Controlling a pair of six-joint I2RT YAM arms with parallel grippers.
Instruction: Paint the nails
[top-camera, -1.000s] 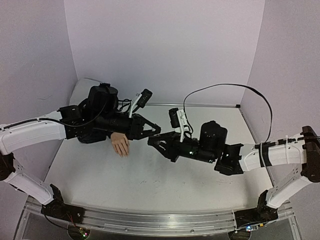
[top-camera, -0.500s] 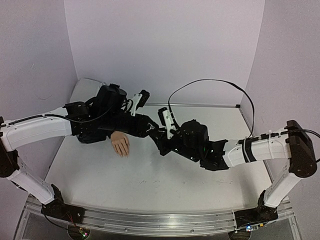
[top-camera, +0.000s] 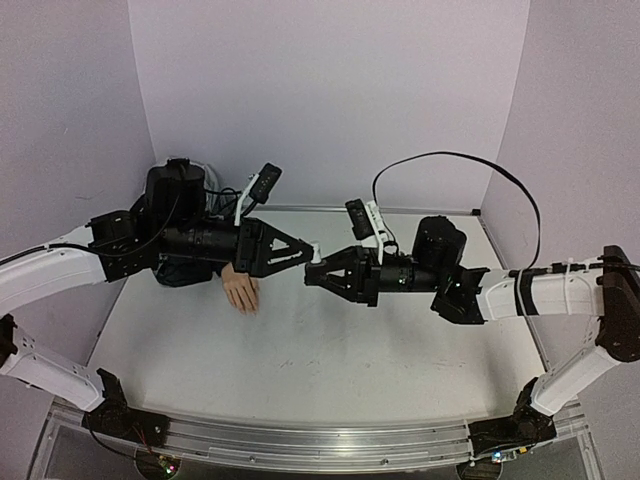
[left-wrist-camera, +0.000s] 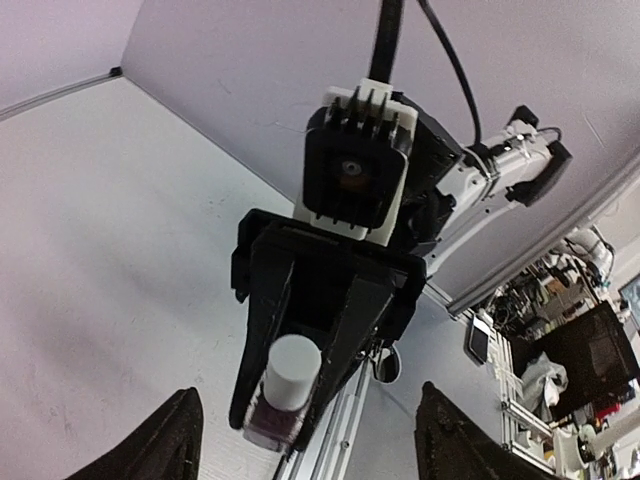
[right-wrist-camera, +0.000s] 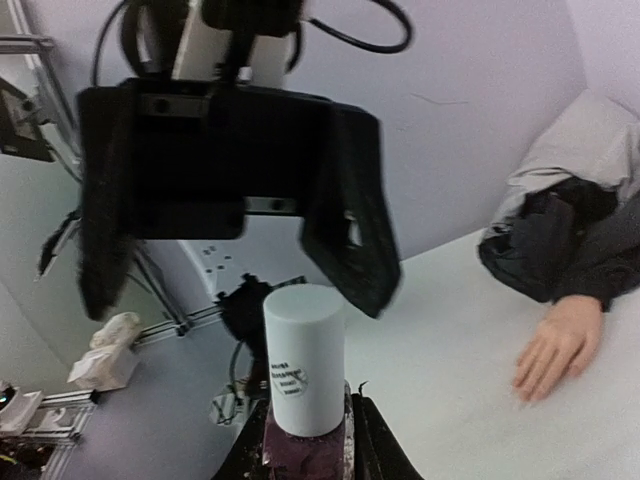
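My right gripper (top-camera: 318, 274) is shut on a small nail-polish bottle (right-wrist-camera: 303, 445) of dark purple glass, held upright with its white cap (right-wrist-camera: 303, 358) free above the fingers. My left gripper (top-camera: 300, 250) faces it tip to tip above the table, open wide with nothing between its fingers. In the left wrist view the bottle (left-wrist-camera: 283, 392) sits just beyond my black fingertips (left-wrist-camera: 180, 440). The peach mannequin hand (top-camera: 241, 290) lies palm down below the left arm, its black sleeve (right-wrist-camera: 565, 240) behind it. Its nails are too small to make out.
A grey cloth (right-wrist-camera: 580, 140) lies bunched behind the sleeve at the back left corner. Lilac walls enclose the white table (top-camera: 330, 350) on three sides. The right arm's black cable (top-camera: 460, 160) loops above the back of the table.
The left gripper was shut and has opened. The right gripper swung in against the left with the bottle, and the two have since drawn slightly apart and higher.
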